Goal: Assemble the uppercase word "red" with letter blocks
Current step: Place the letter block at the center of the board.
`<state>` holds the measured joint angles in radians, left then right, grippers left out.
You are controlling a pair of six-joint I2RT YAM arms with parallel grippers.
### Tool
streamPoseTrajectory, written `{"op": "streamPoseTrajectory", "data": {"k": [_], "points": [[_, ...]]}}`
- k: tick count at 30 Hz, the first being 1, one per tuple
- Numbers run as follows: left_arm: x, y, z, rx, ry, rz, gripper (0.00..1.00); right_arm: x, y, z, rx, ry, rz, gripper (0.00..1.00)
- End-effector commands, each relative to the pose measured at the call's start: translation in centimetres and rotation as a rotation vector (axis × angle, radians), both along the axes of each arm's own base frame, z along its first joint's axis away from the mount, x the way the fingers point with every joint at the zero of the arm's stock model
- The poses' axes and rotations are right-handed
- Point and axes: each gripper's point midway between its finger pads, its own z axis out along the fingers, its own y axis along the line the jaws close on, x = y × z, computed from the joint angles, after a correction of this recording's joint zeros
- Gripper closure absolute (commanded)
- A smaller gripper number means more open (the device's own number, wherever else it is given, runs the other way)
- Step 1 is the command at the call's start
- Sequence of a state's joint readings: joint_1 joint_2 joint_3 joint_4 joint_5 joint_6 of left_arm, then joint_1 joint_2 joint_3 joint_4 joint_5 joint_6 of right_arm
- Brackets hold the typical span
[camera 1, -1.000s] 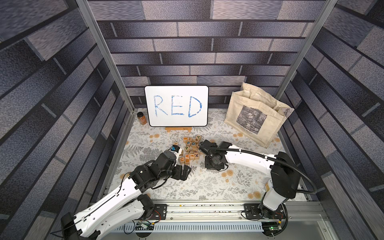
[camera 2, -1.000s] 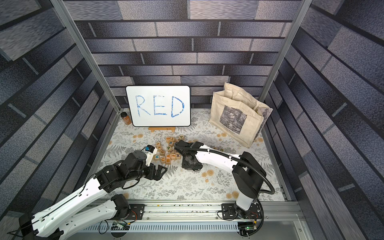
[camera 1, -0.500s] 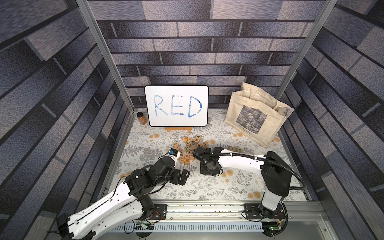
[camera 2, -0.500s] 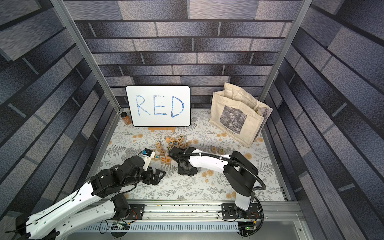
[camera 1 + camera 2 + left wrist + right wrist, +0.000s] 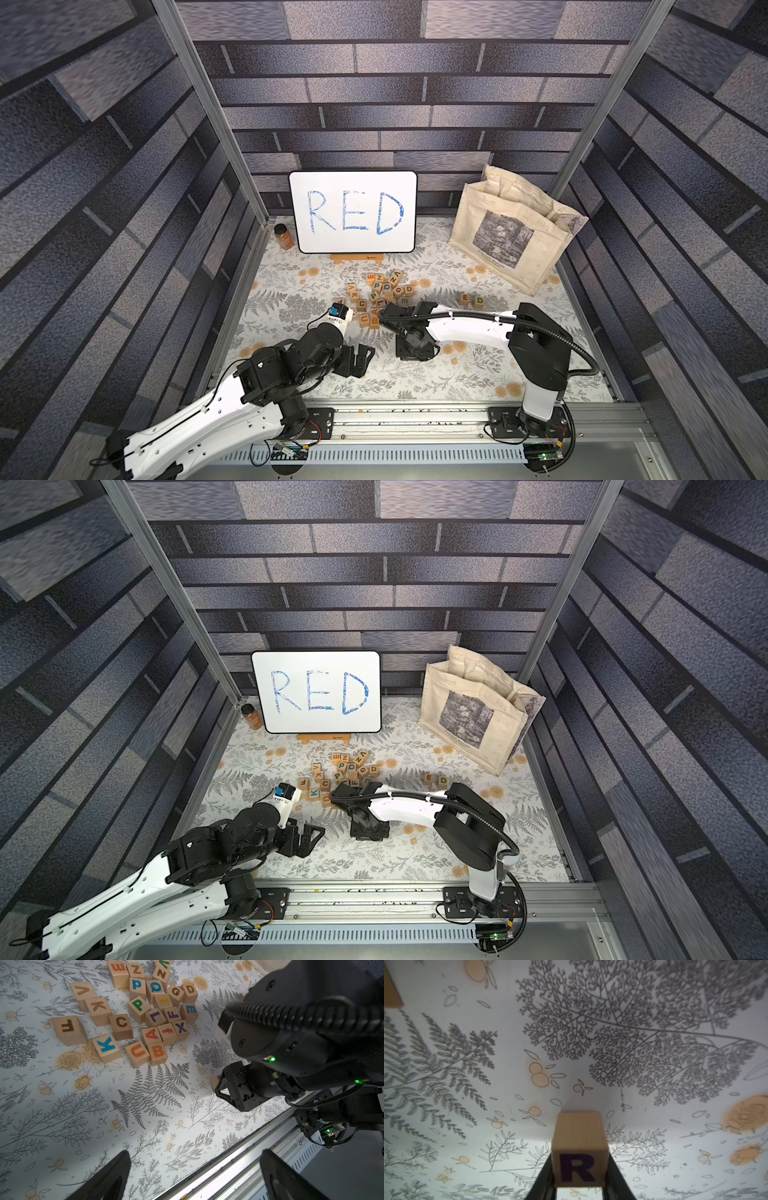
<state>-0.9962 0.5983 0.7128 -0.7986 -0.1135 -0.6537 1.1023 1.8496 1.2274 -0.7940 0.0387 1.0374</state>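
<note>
We have the R block [image 5: 579, 1142] clamped in the right gripper [image 5: 579, 1169]. Its jaws are shut on two opposite plain faces, with the purple letter turned to the wrist camera. The block hangs low over the counter [image 5: 415, 386], farther from the white board [image 5: 353, 212] than the heap [image 5: 376, 297] of loose blocks. We cannot tell whether its underside touches the surface. The left gripper [image 5: 360, 360] hovers beside it, about as far from the board, jaws wide apart and empty.

We judge these blocks light, hard and smooth-faced. They will not give under the jaws, but a skewed grip could let one twist or slip. We would take each one squarely across two flat opposite sides, leaving the letter face clear.

The teal E [image 5: 190, 1009] and the orange D [image 5: 189, 990] sit at the heap's edge, the D just on the board side of the E. The E is packed against a purple F [image 5: 172, 1015] with an X [image 5: 181, 1027] close by, and the D presses against a G [image 5: 175, 992]. We see little room there for a jaw, so neighbours may get shoved. The right arm reaches over that edge and hides part of it in both top views.

Look-alikes could mislead us: an orange E [image 5: 118, 968] on the heap's board side, and a separate E-and-D pair [image 5: 471, 298] standing apart. A tote bag [image 5: 511, 237] and a small jar [image 5: 284, 237] flank the board, well clear.
</note>
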Motion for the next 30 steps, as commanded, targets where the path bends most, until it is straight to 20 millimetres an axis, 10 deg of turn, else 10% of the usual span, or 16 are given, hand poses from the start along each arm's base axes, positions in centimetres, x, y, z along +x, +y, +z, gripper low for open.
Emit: {"op": "streamPoseTrajectory", "data": {"k": [1,30], "points": [[-0.2,1.1,-1.0,0.028,0.01,0.042,0.0,-0.8,-0.1,-0.7,-0.014,0.034,-0.037,0.76],[0.6,1.5,0.0,0.01,-0.041,0.089,0.0,-1.0,-1.0,1.8,-0.013,0.017,-0.012,0.43]]}}
